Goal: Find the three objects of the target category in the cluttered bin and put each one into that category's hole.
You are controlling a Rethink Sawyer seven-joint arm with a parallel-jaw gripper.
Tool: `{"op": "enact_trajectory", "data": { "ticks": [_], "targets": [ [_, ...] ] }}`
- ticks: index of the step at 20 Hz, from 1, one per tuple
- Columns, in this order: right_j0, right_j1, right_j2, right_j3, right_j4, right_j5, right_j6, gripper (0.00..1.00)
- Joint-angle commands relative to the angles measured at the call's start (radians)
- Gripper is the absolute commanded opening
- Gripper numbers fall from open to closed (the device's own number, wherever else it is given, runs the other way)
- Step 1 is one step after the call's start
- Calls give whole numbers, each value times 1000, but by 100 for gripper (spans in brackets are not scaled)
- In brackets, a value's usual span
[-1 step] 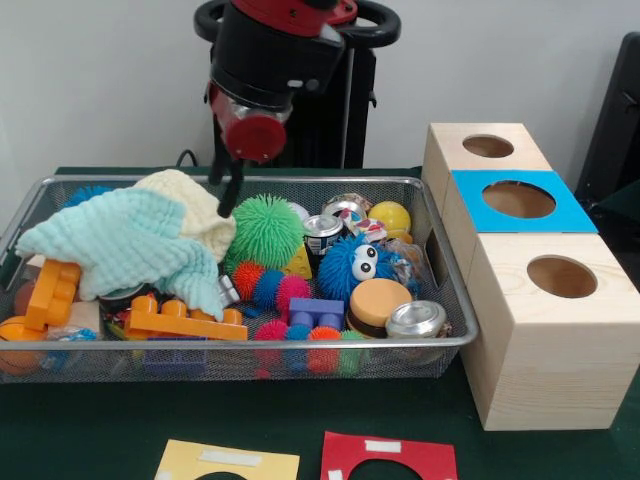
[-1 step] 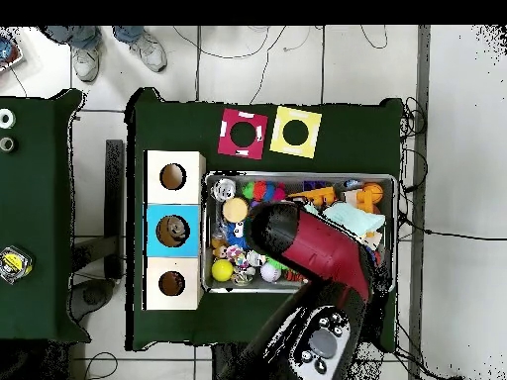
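Note:
My gripper [image 1: 229, 192] hangs low over the back of the wire bin [image 1: 440, 262], between the pale green and cream cloth [image 1: 130, 238] and a green spiky ball [image 1: 266, 230]. I see nothing held in it. Near it lie a blue fuzzy toy with eyes [image 1: 358, 266], small cans [image 1: 322, 232], a yellow ball [image 1: 390, 216] and a flat tin [image 1: 415, 318]. The wooden box has three holes; the middle one [image 1: 518, 199] carries a blue card. In the overhead view the arm [image 2: 307, 247] covers the gripper and the bin's middle.
Orange bricks [image 1: 180, 320], a purple brick [image 1: 315, 313] and a spiky caterpillar [image 1: 268, 284] fill the bin's front. Red [image 1: 388, 458] and yellow [image 1: 228, 464] hole cards lie on the green cloth before the bin. A person's shoes [image 2: 149, 49] show at the overhead view's top.

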Motion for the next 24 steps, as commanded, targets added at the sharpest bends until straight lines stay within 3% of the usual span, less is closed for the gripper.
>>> {"op": "enact_trajectory", "data": {
  "ticks": [1, 9, 15, 20, 24],
  "targets": [
    [94, 37, 159, 67, 78, -71, 237, 100],
    [215, 49, 149, 29, 117, -1, 237, 100],
    [242, 45, 173, -23, 110, 20, 154, 100],
    [182, 41, 282, 69, 81, -163, 69, 100],
    [169, 56, 301, 110, 48, -242, 77, 100]
  ]
}}
